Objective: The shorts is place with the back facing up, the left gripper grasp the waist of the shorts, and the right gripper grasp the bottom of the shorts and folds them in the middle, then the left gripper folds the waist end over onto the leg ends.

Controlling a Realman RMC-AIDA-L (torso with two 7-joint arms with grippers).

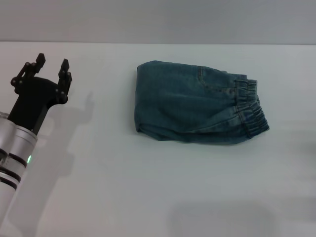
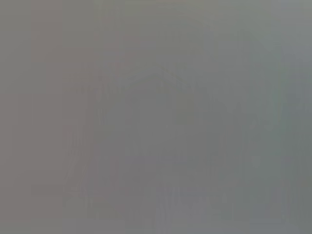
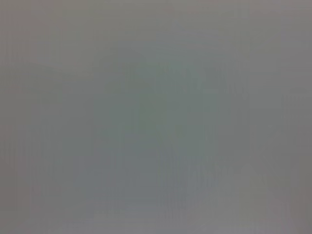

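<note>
The blue-green denim shorts lie folded into a compact rectangle on the white table, right of centre in the head view. The gathered elastic waist lies on top at the bundle's right end; the fold edge is at its left. The leg ends are hidden under the waist layer. My left gripper stands open over bare table at the far left, well apart from the shorts and holding nothing. The right gripper is out of view. Both wrist views show only plain grey surface.
The white table runs across the whole view, with its back edge against a grey wall. A faint shadow lies on the table at the front right.
</note>
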